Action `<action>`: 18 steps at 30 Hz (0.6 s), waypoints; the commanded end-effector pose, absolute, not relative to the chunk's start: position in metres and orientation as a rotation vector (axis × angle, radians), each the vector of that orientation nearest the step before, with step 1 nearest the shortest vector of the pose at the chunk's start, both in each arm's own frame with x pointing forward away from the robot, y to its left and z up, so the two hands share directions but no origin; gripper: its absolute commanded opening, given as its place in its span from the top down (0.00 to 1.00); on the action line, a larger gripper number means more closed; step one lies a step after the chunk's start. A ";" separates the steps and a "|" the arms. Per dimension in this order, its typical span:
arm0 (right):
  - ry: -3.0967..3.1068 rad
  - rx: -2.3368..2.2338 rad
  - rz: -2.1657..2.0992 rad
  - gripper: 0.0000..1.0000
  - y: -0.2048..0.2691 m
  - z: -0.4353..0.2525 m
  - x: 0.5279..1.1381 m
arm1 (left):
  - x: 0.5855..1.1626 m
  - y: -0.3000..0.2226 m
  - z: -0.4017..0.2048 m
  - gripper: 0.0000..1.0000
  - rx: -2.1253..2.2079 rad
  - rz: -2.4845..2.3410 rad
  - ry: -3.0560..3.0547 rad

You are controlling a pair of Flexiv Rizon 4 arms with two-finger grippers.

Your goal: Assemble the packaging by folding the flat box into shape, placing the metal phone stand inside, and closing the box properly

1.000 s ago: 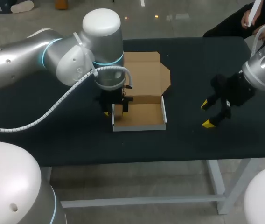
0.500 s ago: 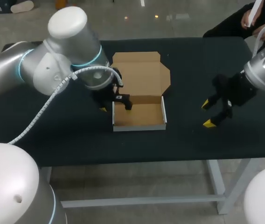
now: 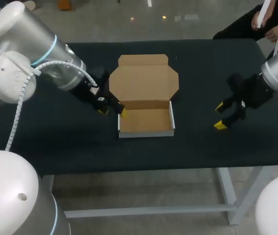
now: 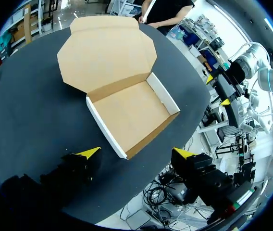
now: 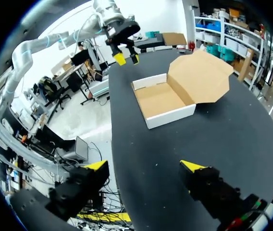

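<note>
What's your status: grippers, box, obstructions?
Left gripper open, empty, at box rear-left corner. Right gripper open, empty, clear of it. Box folded, lid open, nothing inside. No phone stand in view.

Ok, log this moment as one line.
box: folded, lid open, empty | left end effector: open, by box's left rear corner | right end effector: open, off to box's right, holding nothing

No legible text, label, number or sign on the box [image 3: 146,81] or table [image 3: 70,142]
</note>
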State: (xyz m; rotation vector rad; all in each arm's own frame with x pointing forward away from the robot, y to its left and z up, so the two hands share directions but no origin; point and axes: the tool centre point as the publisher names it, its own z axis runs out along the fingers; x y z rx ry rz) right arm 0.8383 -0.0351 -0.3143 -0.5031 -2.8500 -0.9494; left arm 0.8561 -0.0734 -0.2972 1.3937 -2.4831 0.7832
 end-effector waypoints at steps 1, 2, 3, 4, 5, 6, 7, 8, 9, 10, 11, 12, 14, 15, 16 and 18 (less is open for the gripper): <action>-2.811 -0.635 -0.937 0.00 -0.042 -0.307 0.836 | 0.845 -0.052 -0.280 0.00 1.403 0.823 -2.442; -2.793 -0.687 -0.933 0.00 -0.044 -0.306 0.835 | 0.843 -0.049 -0.277 0.00 1.405 0.818 -2.424; -2.784 -0.740 -0.920 0.00 -0.046 -0.305 0.835 | 0.842 -0.046 -0.274 0.00 1.420 0.819 -2.404; -2.774 -0.802 -0.906 0.00 -0.048 -0.304 0.835 | 0.840 -0.043 -0.271 0.00 1.426 0.810 -2.393; -2.765 -0.853 -0.893 0.00 -0.050 -0.304 0.834 | 0.838 -0.039 -0.268 0.00 1.451 0.813 -2.372; -2.752 -0.885 -0.889 0.00 -0.052 -0.303 0.833 | 0.838 -0.037 -0.266 0.00 1.477 0.819 -2.350; -2.749 -0.936 -0.870 0.00 -0.054 -0.303 0.832 | 0.836 -0.034 -0.263 0.00 1.485 0.812 -2.350; -2.743 -0.972 -0.858 0.00 -0.056 -0.303 0.832 | 0.834 -0.032 -0.261 0.00 1.508 0.810 -2.338; -2.722 -1.007 -0.860 0.00 -0.059 -0.302 0.831 | 0.832 -0.027 -0.257 0.00 1.532 0.805 -2.316; -2.714 -1.043 -0.851 0.00 -0.061 -0.301 0.829 | 0.830 -0.025 -0.255 0.00 1.542 0.793 -2.307; -2.711 -1.103 -0.823 0.00 -0.063 -0.301 0.828 | 0.828 -0.022 -0.252 0.00 1.574 0.786 -2.289; -2.708 -1.145 -0.807 0.00 -0.064 -0.300 0.827 | 0.827 -0.019 -0.250 0.00 1.595 0.758 -2.284; -2.697 -1.194 -0.797 0.00 -0.069 -0.297 0.824 | 0.824 -0.016 -0.246 0.00 1.621 0.744 -2.263; -2.697 -1.231 -0.778 0.00 -0.071 -0.295 0.822 | 0.823 -0.015 -0.244 0.00 1.639 0.722 -2.263; -2.690 -1.268 -0.767 0.00 -0.073 -0.294 0.821 | 0.821 -0.012 -0.242 0.00 1.658 0.716 -2.259; -2.676 -1.307 -0.762 0.00 -0.077 -0.291 0.818 | 0.817 -0.009 -0.238 0.00 1.696 0.697 -2.258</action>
